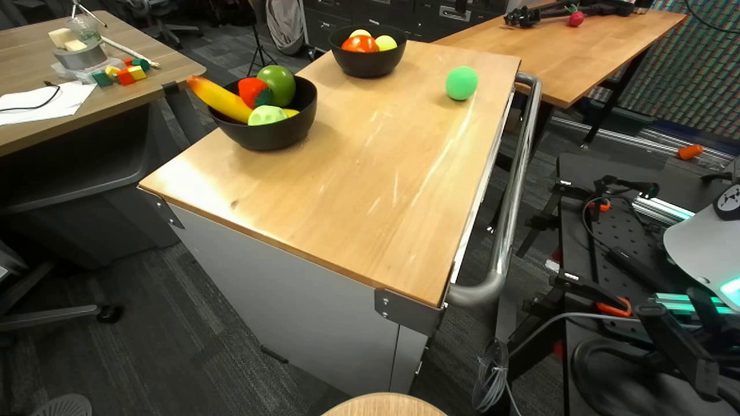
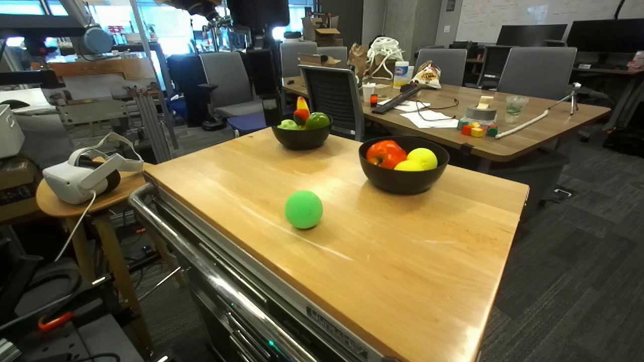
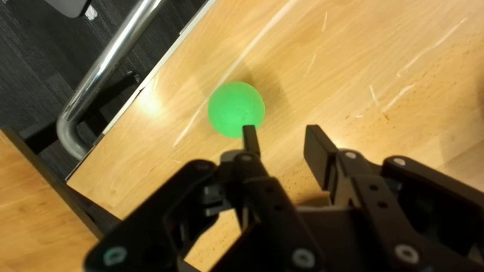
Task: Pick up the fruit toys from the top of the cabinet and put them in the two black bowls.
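A green ball [image 2: 304,209] sits near an edge of a wood-topped cabinet [image 1: 347,185] where a metal rail [image 1: 516,173] runs alongside; bare wood stretches from it to two black bowls [image 1: 263,137] near the opposite edge. A gripper [image 3: 281,138] hangs over the cabinet, its fingers [image 3: 319,151] parted. One bowl holds a banana [image 1: 224,100], its tip jutting past the rim, and a strawberry [image 1: 250,89]; the other bowl [image 2: 404,182] carries a red apple [image 2: 385,153] and yellow fruits [image 2: 422,158]. Beyond a narrow gap, a wooden desk [image 1: 584,58] stands close to a cabinet corner.

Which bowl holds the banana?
The bowl with the large green fruit; its banana pokes past the rim. The other bowl shows a red fruit and yellow ones.
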